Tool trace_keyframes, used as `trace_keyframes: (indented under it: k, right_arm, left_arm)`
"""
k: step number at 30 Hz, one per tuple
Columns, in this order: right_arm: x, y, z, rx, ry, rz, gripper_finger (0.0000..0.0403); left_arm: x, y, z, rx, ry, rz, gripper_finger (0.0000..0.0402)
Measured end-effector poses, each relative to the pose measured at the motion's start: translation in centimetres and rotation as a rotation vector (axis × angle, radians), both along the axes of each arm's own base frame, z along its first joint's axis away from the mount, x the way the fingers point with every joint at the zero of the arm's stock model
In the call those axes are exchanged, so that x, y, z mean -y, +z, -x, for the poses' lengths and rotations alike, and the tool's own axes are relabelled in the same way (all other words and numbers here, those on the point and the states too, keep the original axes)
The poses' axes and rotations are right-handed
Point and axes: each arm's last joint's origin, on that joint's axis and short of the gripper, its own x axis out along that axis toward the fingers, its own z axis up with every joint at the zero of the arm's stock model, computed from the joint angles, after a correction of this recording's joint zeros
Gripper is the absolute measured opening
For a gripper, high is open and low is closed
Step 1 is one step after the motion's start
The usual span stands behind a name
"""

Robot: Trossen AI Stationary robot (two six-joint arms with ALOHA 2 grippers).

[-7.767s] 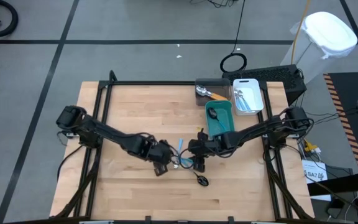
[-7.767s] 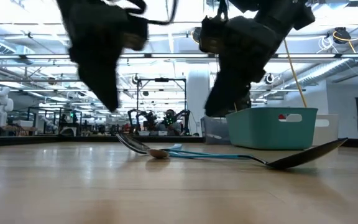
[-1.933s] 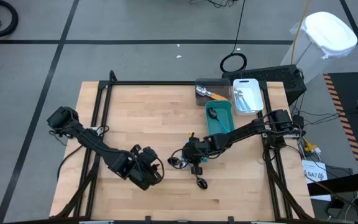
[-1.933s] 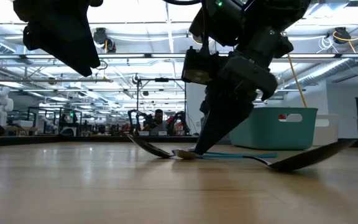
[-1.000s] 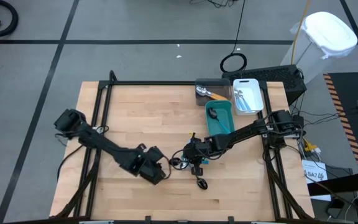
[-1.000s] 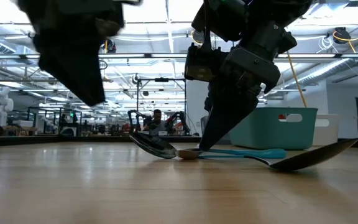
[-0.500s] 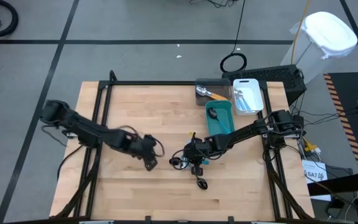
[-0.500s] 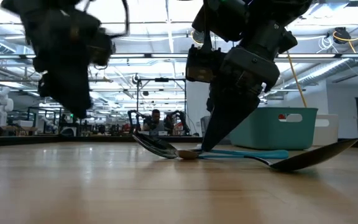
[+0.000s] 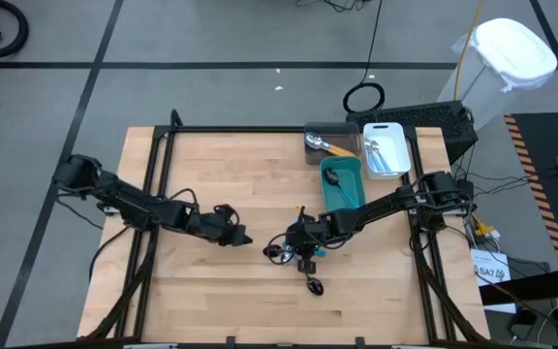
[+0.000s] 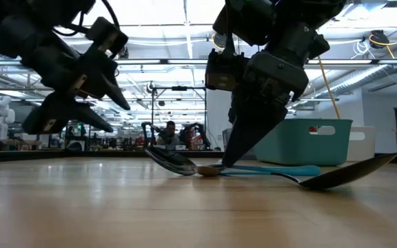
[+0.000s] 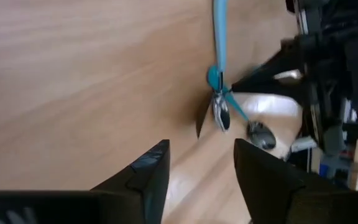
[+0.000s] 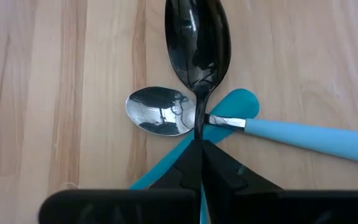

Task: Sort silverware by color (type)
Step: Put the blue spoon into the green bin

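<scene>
Near the middle of the table (image 9: 201, 174), the right claw (image 12: 199, 144) is pressing down with its fingers pinched shut on the thin handle of a black spoon (image 12: 196, 43). That spoon is lying over a silver-headed, light-blue-handled spoon (image 12: 160, 111), with another light-blue handle (image 12: 166, 168) crossing beneath. A further black spoon (image 9: 315, 283) is lying just beside them. The left claw (image 11: 197, 165) is hanging open, empty, nearby above the wood.

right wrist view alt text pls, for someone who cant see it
The right gripper, shut, pinches the thin handle of a glossy black spoon lying on the light wooden table. Beside it lies a silver spoon bowl with a light blue handle, crossed by another light blue utensil handle.
</scene>
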Motion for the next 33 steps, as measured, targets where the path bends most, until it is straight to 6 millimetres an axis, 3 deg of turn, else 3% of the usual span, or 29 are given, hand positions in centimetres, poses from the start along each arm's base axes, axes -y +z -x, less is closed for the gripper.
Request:
trace_keyframes:
  k: [10,20,25,33]
  right_arm:
    - [0.0,0.0,0.0,0.006,0.008,0.006,0.0]
    - [0.0,0.0,0.0,0.002,0.007,0.005,0.0]
    - [0.0,0.0,0.0,-0.004,0.0,0.002,0.0]
    - [0.0,0.0,0.0,-0.004,-0.001,0.001,0.0]
  left_arm:
    - [1.0,-0.5,-3.0,-0.031,-0.011,-0.077,0.0274]
    - [3.4,-1.6,-7.4,-0.049,-0.139,-0.199,0.0281]
    - [3.9,-2.5,-7.7,-0.104,-0.147,-0.227,0.0253]
    - [4.1,-2.8,-7.4,-0.13,-0.116,-0.247,0.016]
